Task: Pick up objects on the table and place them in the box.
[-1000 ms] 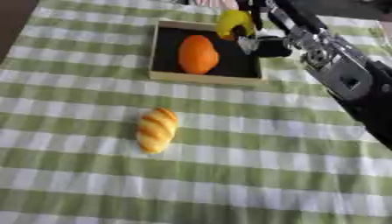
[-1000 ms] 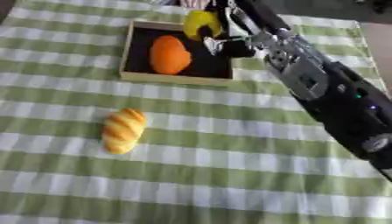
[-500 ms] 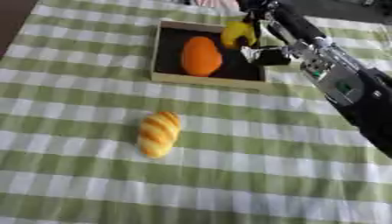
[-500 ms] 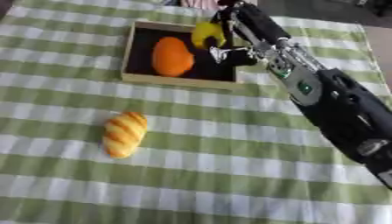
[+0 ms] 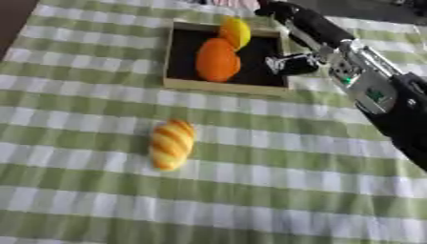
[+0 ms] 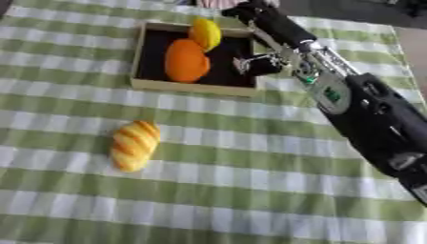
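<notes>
Right hand (image 5: 292,64) sits over the right-hand wall of the box (image 5: 218,85), at roughly 1 o'clock in the left eye view, its arm running back to 4 o'clock. Two dark digits show, spread wide apart with nothing between the digits, so the hand is open. Left hand: not visible in either eye.

Box contents: orange fruit (image 5: 217,59) in the middle of the black floor; yellow fruit (image 5: 236,31) leaning at its 1 o'clock side, against the far wall. Yellow fruit is apart from the hand, so judged to be resting in the box, not held.

Remaining item: bread roll (image 5: 171,144), striped golden crust, on the green-checked cloth (image 5: 275,190), near centre, well apart from the box at its 6 o'clock.

Relation that matters for the next pick:
- roll lies toward 7 o'clock from the right hand, well apart, with the box's near wall between them;
- roll's long axis runs about 12:30 to 6:30, nearly along the line away from the robot, so a grasp would likely close across its short width, from 3 and 9 o'clock;
- only the right hand is in view, so it is the one placed to reach.

Judgement: two items boxed, roll not yet picked.
</notes>
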Available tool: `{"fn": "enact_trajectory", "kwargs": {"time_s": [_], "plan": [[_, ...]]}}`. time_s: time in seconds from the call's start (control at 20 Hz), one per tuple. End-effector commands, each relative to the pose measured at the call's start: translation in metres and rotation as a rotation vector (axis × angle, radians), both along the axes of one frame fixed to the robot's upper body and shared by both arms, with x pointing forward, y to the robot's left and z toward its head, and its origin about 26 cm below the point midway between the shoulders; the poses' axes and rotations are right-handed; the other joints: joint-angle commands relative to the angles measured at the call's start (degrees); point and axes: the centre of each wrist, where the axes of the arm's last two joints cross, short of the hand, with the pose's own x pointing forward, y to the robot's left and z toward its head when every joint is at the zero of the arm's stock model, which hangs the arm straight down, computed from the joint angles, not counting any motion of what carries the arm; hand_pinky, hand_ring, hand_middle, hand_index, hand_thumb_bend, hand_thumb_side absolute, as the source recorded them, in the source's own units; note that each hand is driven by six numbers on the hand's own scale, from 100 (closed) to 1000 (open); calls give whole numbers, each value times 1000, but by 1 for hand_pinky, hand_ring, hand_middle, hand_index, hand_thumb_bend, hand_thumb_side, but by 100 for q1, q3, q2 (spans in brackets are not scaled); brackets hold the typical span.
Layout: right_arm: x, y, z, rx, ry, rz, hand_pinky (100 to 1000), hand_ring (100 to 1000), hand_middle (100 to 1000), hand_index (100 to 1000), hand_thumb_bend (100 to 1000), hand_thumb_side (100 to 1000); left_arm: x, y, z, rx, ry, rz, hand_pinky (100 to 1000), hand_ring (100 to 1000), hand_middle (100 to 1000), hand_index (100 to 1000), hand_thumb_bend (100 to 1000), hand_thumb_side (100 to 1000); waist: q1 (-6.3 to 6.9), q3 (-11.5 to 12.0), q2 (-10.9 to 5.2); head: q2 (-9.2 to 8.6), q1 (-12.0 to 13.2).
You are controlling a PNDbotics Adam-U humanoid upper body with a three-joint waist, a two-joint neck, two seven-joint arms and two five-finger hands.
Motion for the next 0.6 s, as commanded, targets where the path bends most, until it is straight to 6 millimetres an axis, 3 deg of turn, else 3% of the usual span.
{"fn": "enact_trajectory", "kwargs": {"time_s": [0.05, 0.25, 0.4, 0.6], "plan": [[-11, -1, 27, -20, -48, 17, 1000, 1000, 873, 959, 100, 142, -3, 3, 6, 17, -11, 6, 747, 717, 619, 823, 100, 565, 65, -10, -182, 32, 27], [-19, 5, 35, 33, -84, 57, 1000, 1000, 847, 945, 100, 136, -3, 4, 4, 17, -6, 10, 748, 718, 619, 822, 100, 565, 116, -52, -265, 97, 58], [-28, 10, 36, 66, -119, 115, 989, 1000, 825, 931, 100, 269, -4, 6, 2, 18, -1, 22, 748, 720, 620, 822, 100, 565, 140, -142, -340, 145, 141], [-45, 17, 26, 93, -130, 208, 989, 1000, 828, 917, 100, 347, -6, 7, 2, 19, 3, 37, 749, 721, 621, 822, 100, 565, 166, -294, -409, 168, 345]]}}
